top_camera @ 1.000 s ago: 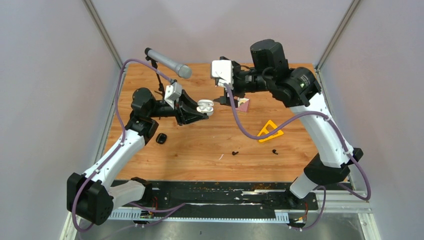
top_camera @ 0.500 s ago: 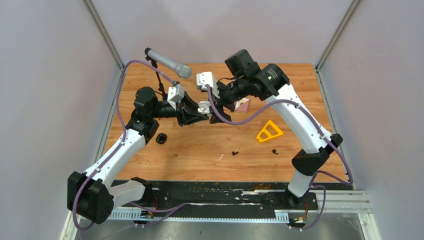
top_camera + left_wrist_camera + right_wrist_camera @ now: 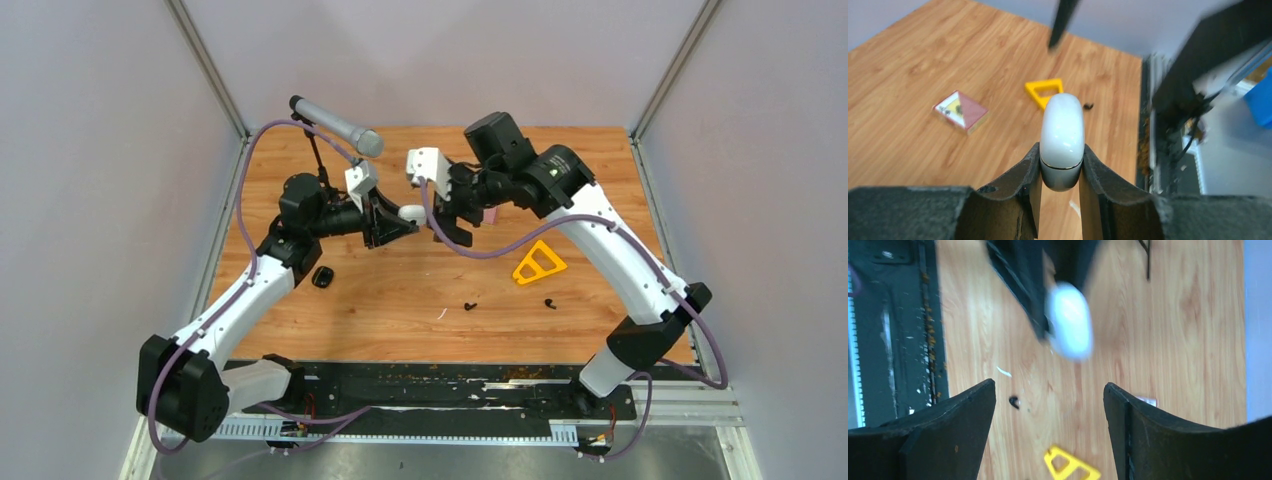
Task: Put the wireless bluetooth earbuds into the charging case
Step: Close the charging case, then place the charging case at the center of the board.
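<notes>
A yellow triangular plastic frame [image 3: 539, 262] with cut-out openings lies flat on the light brown wood-grain tabletop [image 3: 400, 300], toward its right side. A small square packet [image 3: 961, 110] with a pink-red and white face lies farther back, well apart from it. A thin white sliver [image 3: 442, 314] lies near the front of the tabletop, and a grey cylindrical microphone [image 3: 335, 125] on a thin black stand [image 3: 318, 160] tilts over the back left corner.

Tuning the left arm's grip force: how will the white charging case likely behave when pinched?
The white charging case looks glossy and rounded, so it is probably slippery and might squirt out of the left gripper, which pinches only its lower end. It looks like a rigid shell, likely light. Laid down, its curved body may rock.
</notes>
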`<state>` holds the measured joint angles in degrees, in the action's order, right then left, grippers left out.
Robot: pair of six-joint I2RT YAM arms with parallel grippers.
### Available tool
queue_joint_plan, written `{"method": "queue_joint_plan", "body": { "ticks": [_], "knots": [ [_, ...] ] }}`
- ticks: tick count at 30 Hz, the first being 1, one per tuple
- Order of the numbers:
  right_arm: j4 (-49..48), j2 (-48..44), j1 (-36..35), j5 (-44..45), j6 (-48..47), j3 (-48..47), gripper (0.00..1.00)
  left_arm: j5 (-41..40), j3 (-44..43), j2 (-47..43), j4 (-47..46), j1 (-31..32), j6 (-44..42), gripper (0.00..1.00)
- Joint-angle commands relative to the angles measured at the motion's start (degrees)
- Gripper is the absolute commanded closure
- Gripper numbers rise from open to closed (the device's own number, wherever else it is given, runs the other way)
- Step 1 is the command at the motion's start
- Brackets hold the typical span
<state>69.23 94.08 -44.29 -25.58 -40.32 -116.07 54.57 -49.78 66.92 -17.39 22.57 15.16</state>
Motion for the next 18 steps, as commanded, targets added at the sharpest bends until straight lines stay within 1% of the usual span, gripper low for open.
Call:
{"method": "queue_joint_plan", "body": {
  "ticks": [1, 2, 3, 5, 6, 8, 11, 12, 14, 16, 18],
  "knots": [
    [-5.9, -6.3, 12.1, 4.8, 8.7, 7.5, 0.21, 0.4, 3.2, -3.3, 28.6, -0.7, -30.6, 1.00],
    [-7.1, -7.9, 15.7, 3.0, 9.9, 9.8, 0.21, 0.2, 5.2, -4.4, 34.2, -0.8, -37.8, 1.00],
    [-8.1, -9.6, 18.5, 1.8, 10.5, 12.5, 0.20, -0.4, 7.3, -5.4, 37.1, -0.9, -40.8, 1.00],
    [-10.2, -13.9, 21.4, 1.1, 10.4, 17.7, 0.19, -0.7, 11.1, -7.0, 37.5, -1.0, -41.1, 1.00],
    [-11.1, -15.6, 22.0, 1.3, 10.0, 20.2, 0.19, -0.7, 12.8, -7.2, 35.8, -0.9, -39.8, 1.00],
    [-13.0, -18.1, 22.3, 2.2, 10.1, 24.1, 0.19, -0.7, 15.5, -5.2, 29.4, -0.9, -35.1, 1.00],
    [-14.1, -19.4, 22.6, 3.6, 11.6, 27.0, 0.19, -1.9, 14.7, 1.7, 20.5, -0.9, -25.0, 0.99],
    [-14.6, -19.8, 22.7, 4.7, 12.0, 27.7, 0.19, -2.5, 13.5, 5.2, 18.2, -0.9, -20.8, 0.98],
    [-16.1, -20.5, 22.8, 8.6, 12.3, 29.6, 0.19, -1.1, 9.8, 12.8, 14.2, -0.9, -14.0, 0.97],
    [-16.8, -21.0, 22.9, 11.6, 11.8, 30.8, 0.19, -1.2, 6.5, 20.1, 9.1, -0.8, -3.9, 0.96],
    [-16.9, -21.4, 23.0, 13.2, 11.2, 31.2, 0.19, -3.4, 2.5, 27.2, 8.2, -0.5, 3.6, 0.95]
  ]
}}
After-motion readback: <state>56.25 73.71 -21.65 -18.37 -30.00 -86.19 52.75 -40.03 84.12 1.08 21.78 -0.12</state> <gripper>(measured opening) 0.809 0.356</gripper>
